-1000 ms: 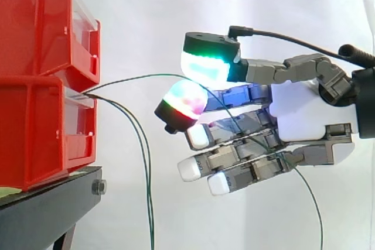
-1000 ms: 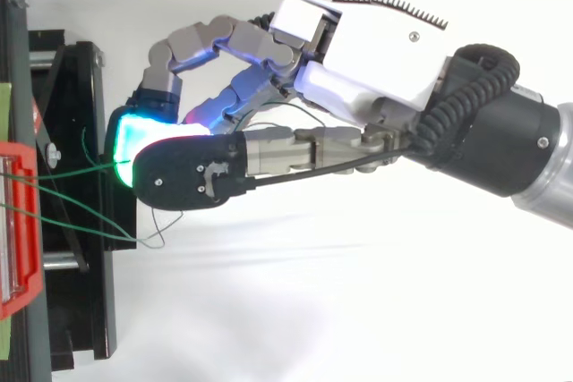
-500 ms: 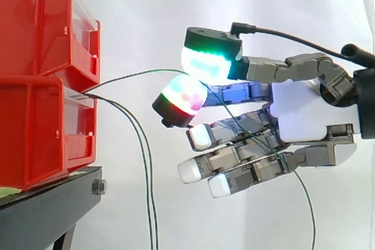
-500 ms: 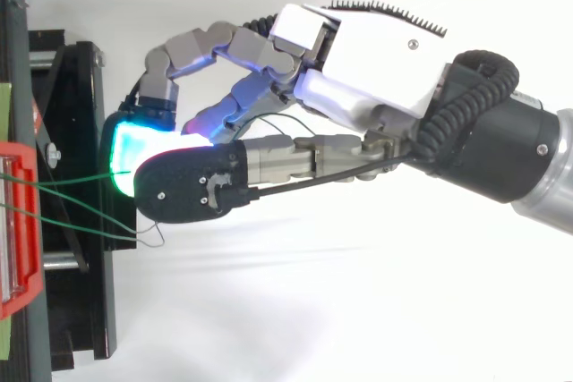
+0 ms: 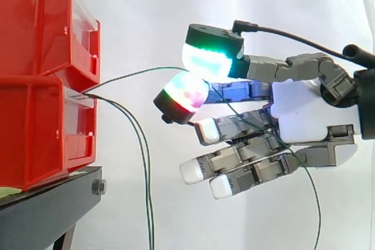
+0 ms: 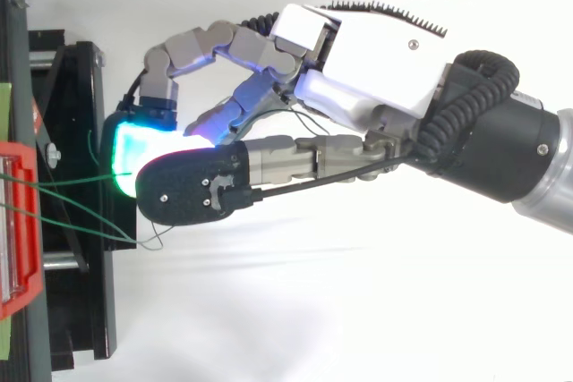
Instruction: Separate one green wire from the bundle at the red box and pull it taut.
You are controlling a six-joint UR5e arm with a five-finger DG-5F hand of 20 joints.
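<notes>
Thin green wires come out of the front of the lower red box (image 5: 41,127) at the left. One green wire (image 5: 135,74) arcs up and right from there. It passes between two glowing fingertips (image 5: 205,62) of my hand (image 5: 304,112), which pinch it about midway between the box and my palm. Past the pinch the wire runs down across the palm and hangs off below. It still curves, so it is slack. Two other green wires (image 5: 143,162) droop straight down from the box. From above, my hand (image 6: 376,51) reaches left toward the red box (image 6: 22,221).
A second red box (image 5: 41,21) is stacked on the lower one, both on a black stand (image 5: 47,209) whose frame (image 6: 76,131) lies just left of my fingertips. A white curtain hangs behind, with open room below and right of the hand.
Both glowing fingertips have risen slightly together, still pinching the wire. The other fingers have barely moved. The wire's free end has swung a little.
</notes>
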